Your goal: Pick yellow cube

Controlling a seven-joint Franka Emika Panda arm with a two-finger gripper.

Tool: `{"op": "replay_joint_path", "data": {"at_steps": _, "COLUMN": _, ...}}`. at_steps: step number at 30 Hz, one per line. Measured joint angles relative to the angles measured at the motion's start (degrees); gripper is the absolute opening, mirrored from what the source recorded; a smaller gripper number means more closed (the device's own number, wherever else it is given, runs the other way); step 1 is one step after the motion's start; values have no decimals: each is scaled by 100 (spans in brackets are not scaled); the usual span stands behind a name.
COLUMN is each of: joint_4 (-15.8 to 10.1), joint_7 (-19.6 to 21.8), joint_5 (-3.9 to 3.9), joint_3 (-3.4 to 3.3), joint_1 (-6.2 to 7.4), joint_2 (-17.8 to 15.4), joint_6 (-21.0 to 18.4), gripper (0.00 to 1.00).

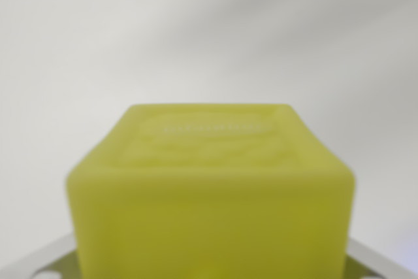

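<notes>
We see the yellow cube (212, 194) filling the wrist view, pale fingers (46, 256) flanking it; we judge the pincer (212, 269) grasping it.

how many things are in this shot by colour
yellow: 1, the yellow cube, blurred and filling the lower middle of the wrist view
pale grey or white: 2, gripper fingers, one showing at each bottom corner beside the cube
total: 3
The backdrop is a plain pale surface, not counted. Whether the fingers touch the cube cannot be told.
</notes>
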Motion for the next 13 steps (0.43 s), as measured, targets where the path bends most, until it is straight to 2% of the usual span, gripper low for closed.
{"op": "replay_joint_path", "data": {"at_steps": 5, "joint_4": 60, "joint_7": 0, "joint_5": -1, "joint_3": 0, "joint_1": 0, "joint_2": -86, "joint_6": -144, "gripper": 0}}
{"op": "replay_joint_path", "data": {"at_steps": 13, "joint_4": 67, "joint_7": 1, "joint_5": -1, "joint_3": 0, "joint_1": 0, "joint_2": -94, "joint_6": -158, "gripper": 0}}
